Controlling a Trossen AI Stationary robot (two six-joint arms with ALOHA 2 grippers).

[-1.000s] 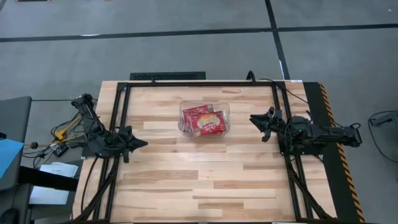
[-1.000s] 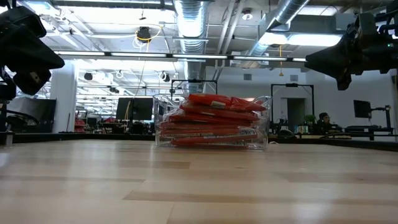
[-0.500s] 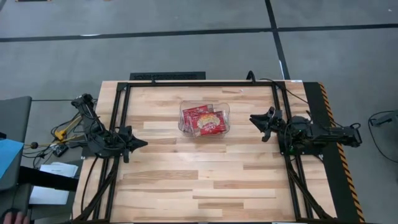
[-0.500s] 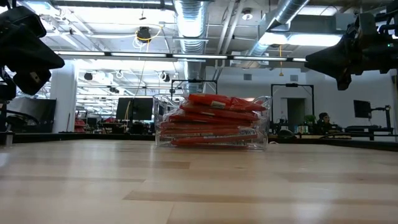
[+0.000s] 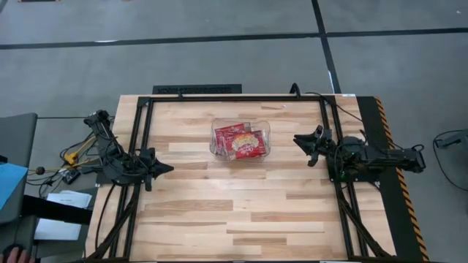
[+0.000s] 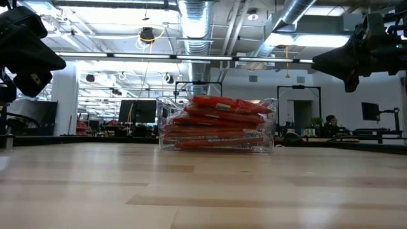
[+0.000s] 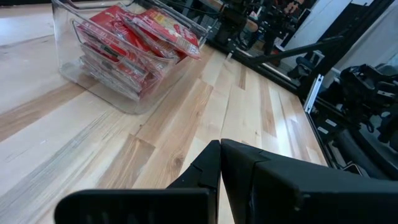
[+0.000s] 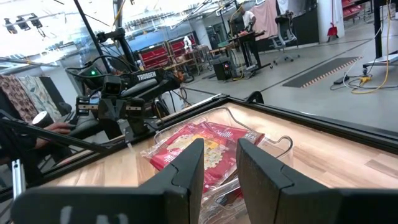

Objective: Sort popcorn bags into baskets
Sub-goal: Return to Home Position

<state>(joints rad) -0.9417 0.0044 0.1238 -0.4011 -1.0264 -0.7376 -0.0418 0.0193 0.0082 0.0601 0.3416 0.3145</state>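
The clear plastic bin (image 5: 240, 139) stands on its base at the table's middle, toward the far edge. Several red popcorn bags (image 5: 240, 140) lie stacked flat inside it, and the top ones (image 6: 222, 104) rise to its rim. In the left wrist view the bin (image 7: 124, 68) and the bags (image 7: 149, 31) show ahead. My left gripper (image 5: 170, 167) is shut and waits at the table's left edge, its fingertips together (image 7: 221, 152). My right gripper (image 5: 298, 139) hovers at the right edge and points at the bin. A narrow gap shows between its fingers (image 8: 219, 152). Neither holds anything.
Bare wooden tabletop (image 5: 234, 212) stretches from the bin to the near edge. A black frame (image 5: 234, 97) runs along the table's far edge and sides. Cables and clutter (image 5: 69, 157) lie off the left side. The striped edge (image 5: 387, 139) marks the right side.
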